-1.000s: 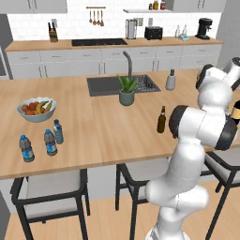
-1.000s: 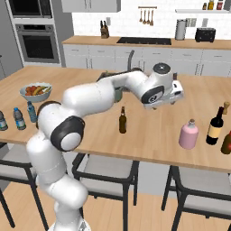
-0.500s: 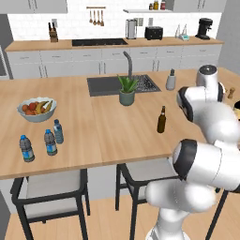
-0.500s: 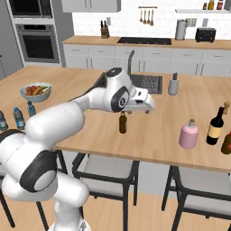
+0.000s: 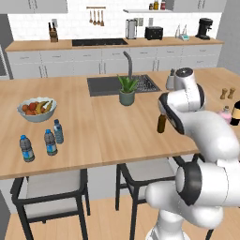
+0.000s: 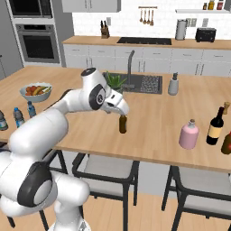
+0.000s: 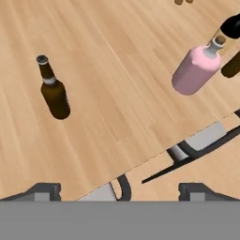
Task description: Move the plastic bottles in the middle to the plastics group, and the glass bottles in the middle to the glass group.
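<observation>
Hand view shows us our gripper spread wide and empty above the amber bottle and pink bottle.

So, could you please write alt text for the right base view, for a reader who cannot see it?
A white robot arm bends over a wooden kitchen island, its gripper just above a slim amber bottle standing mid-counter. To the right stand a pink bottle and a dark wine bottle; far left, a fruit bowl and small water bottles.
</observation>
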Motion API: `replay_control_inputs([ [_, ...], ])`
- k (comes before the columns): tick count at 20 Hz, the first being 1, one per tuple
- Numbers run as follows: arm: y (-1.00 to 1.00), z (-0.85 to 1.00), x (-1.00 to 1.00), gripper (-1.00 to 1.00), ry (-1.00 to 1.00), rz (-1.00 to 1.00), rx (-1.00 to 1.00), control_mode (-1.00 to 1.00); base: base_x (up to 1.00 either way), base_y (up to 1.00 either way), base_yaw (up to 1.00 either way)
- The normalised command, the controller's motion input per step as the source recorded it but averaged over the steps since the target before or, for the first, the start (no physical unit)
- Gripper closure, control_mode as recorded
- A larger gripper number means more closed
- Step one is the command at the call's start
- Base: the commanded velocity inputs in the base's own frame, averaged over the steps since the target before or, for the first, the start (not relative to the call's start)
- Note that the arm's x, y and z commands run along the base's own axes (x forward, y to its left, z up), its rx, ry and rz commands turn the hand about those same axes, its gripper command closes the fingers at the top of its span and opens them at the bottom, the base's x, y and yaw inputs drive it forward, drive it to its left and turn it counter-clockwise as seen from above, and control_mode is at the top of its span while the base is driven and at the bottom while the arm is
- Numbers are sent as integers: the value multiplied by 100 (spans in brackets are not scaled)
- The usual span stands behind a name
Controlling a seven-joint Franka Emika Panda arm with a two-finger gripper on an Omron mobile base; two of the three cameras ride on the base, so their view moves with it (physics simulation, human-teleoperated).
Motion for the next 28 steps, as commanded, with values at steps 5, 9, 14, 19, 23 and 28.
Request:
replay_control_inputs([
  [5,57,-27,1,-100,-13,3,7,-100,0,0,0],
  [9,29,-40,30,-100,-9,3,0,-100,0,0,0],
  [14,-4,-12,42,-100,0,5,0,-100,0,0,0],
  [19,-6,0,25,-100,1,10,4,-100,0,0,0],
  [23,-2,2,0,-100,0,11,2,-100,0,0,0],
  [28,0,-8,22,-100,0,8,0,-100,0,0,0],
])
